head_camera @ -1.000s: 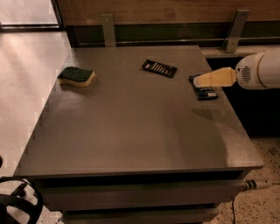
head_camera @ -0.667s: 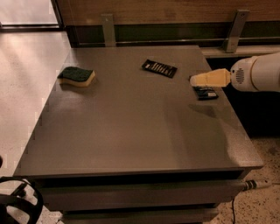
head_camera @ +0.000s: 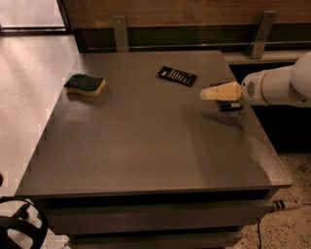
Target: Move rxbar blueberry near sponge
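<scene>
Grey tabletop (head_camera: 146, 151) fills most of the view, with a wood-panelled wall (head_camera: 194, 14) behind it and pale floor (head_camera: 29, 73) on the left of the view. We locate the sponge (head_camera: 86, 84) near the far-left corner, green side up. A black bar (head_camera: 177, 76) lies near the far edge, towards the middle; we do not treat it as the target.

The rxbar (head_camera: 230, 105) lies flat near the right edge of the table, well apart from the sponge. Only a dark strip of it shows, because the gripper (head_camera: 206, 93) sits directly over it. The cream-coloured gripper reaches in from the right on a white arm (head_camera: 279, 86) and points left. It is spread open, but we cannot tell whether it touches the rxbar.

Handling notes, as we judge them:
- The rxbar should be light, so lifting force is not a concern.
- Its wrapper is probably smooth and slightly puffy, so it may slip or squash a little under pressure.
- The contents should flex rather than break.
- We would take hold across the short width, at mid-length; the wrapper ends are likely to fold and pull free.
- It sits low, so the gripper must descend almost to the tabletop
</scene>
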`<state>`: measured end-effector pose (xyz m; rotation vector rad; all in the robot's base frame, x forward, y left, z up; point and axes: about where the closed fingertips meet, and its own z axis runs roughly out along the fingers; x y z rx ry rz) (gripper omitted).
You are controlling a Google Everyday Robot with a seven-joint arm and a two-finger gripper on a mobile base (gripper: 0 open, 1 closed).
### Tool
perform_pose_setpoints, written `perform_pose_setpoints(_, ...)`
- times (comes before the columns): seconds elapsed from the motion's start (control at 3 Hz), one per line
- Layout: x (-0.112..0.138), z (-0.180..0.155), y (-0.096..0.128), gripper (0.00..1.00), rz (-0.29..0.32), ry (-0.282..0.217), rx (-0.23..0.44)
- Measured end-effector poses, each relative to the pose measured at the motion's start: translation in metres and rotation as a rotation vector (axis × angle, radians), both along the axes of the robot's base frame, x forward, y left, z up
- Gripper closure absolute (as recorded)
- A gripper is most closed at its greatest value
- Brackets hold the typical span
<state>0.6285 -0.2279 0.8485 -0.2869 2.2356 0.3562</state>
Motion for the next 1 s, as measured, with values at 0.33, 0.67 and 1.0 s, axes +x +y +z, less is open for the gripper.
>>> perform_pose_setpoints(0.33, 0.009, -0.013, 0.006, 0.00, 0.015, 0.031, 0.001)
perform_pose_setpoints(0.67, 0.014, -0.027, 0.008, 0.00, 0.026, 0.063, -0.010)
perform_pose_setpoints(1.0, 0.017, -0.034, 0.005, 0.00, 0.030, 0.085, -0.028)
